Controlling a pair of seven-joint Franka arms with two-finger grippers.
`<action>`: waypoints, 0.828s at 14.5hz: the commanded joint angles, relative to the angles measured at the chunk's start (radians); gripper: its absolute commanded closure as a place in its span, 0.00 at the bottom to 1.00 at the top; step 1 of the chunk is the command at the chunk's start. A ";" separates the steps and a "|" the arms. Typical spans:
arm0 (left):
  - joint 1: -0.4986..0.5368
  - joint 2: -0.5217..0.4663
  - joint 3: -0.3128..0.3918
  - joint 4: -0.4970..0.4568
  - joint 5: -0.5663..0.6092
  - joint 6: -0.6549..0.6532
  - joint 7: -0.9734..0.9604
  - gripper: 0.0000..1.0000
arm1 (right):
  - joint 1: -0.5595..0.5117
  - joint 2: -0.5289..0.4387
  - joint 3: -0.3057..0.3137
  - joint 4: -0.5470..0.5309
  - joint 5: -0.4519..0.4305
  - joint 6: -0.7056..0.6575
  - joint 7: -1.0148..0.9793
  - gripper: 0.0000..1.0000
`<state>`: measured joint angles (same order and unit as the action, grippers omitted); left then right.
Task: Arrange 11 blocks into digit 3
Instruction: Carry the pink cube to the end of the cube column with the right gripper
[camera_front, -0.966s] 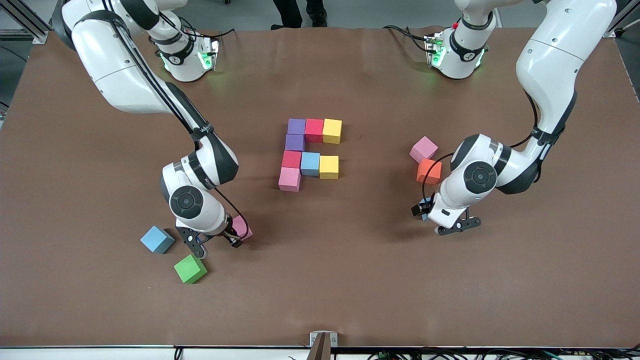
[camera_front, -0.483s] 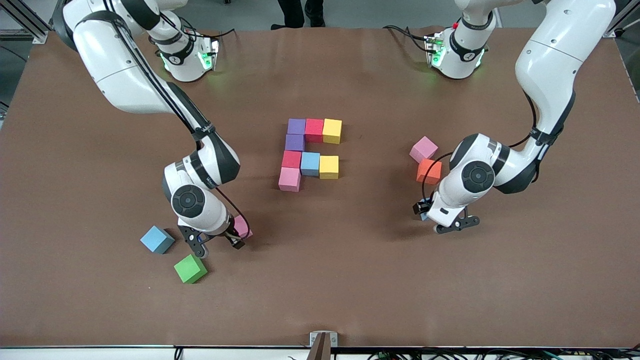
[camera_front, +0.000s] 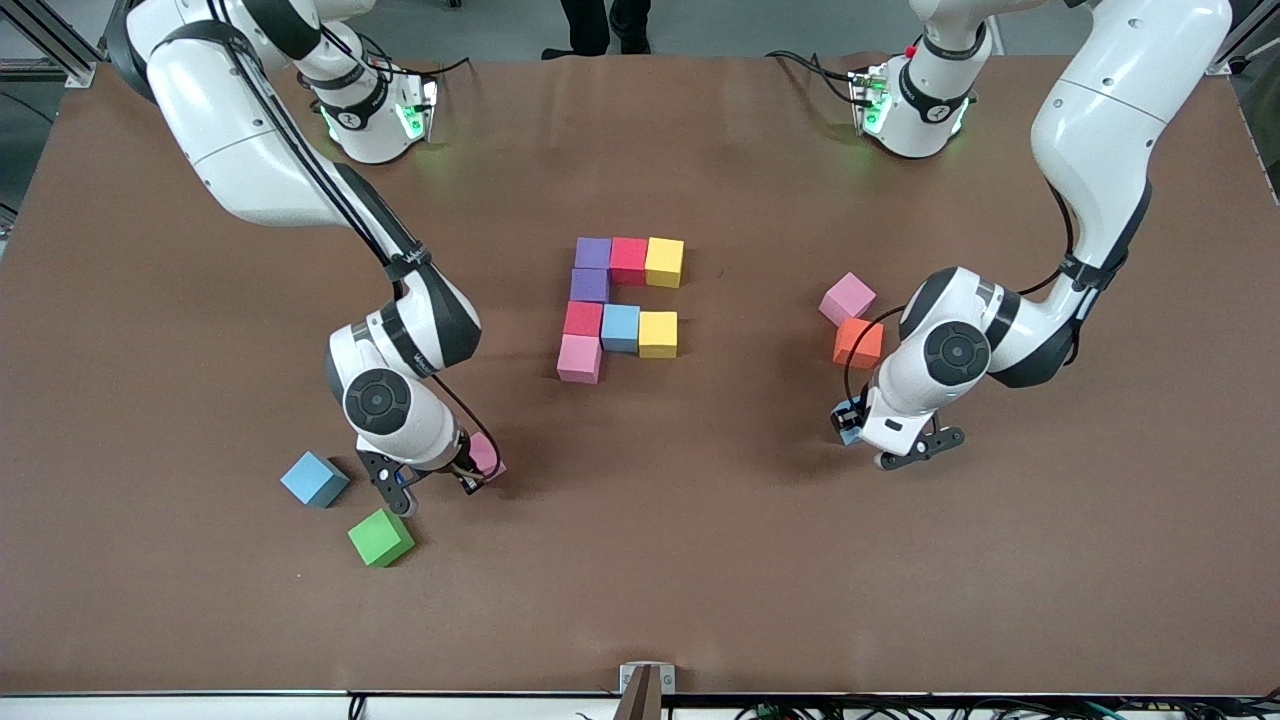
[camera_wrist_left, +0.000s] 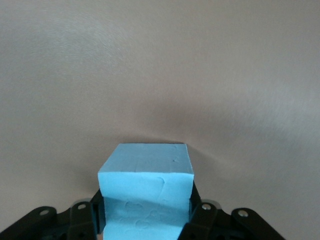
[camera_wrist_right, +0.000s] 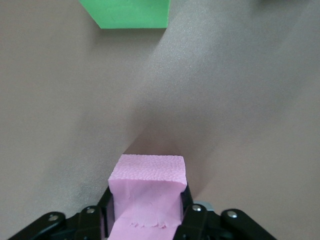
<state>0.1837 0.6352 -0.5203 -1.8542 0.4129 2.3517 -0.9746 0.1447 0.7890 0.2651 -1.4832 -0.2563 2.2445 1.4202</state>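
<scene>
Fingers of both grippers have just closed: left gripper (camera_wrist_left: 145, 220) clamps a light blue foam cube (camera_wrist_left: 145, 192) at the frame's lower right, right gripper (camera_wrist_right: 145, 220) a pink foam cube (camera_wrist_right: 146, 192) at lower left. You have eight-cube partial digit (camera_front: 620, 305) mid-frame awaiting both.

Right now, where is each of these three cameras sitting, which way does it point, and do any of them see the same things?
Front view: high across the table, facing both arms; shows the unfinished block figure.
Left wrist view: on the left arm, looking down past its claw, shut on a blue block.
Right wrist view: on the right arm, looking down past its claw, shut on a pink block; green block nearby.
Shared: front and right wrist views both show the green block.
</scene>
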 joint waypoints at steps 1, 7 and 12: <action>-0.016 0.009 -0.006 0.052 0.020 -0.002 -0.207 0.61 | 0.027 0.007 0.006 0.006 -0.020 0.001 -0.039 0.97; -0.049 0.035 -0.004 0.115 0.026 -0.023 -0.374 0.61 | 0.114 -0.001 0.013 0.008 -0.020 0.001 -0.610 0.99; -0.049 0.038 -0.004 0.119 0.027 -0.029 -0.381 0.61 | 0.167 0.002 0.013 0.009 -0.027 0.004 -0.794 1.00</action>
<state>0.1359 0.6625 -0.5196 -1.7594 0.4129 2.3442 -1.3349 0.2876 0.7898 0.2781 -1.4808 -0.2594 2.2462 0.6763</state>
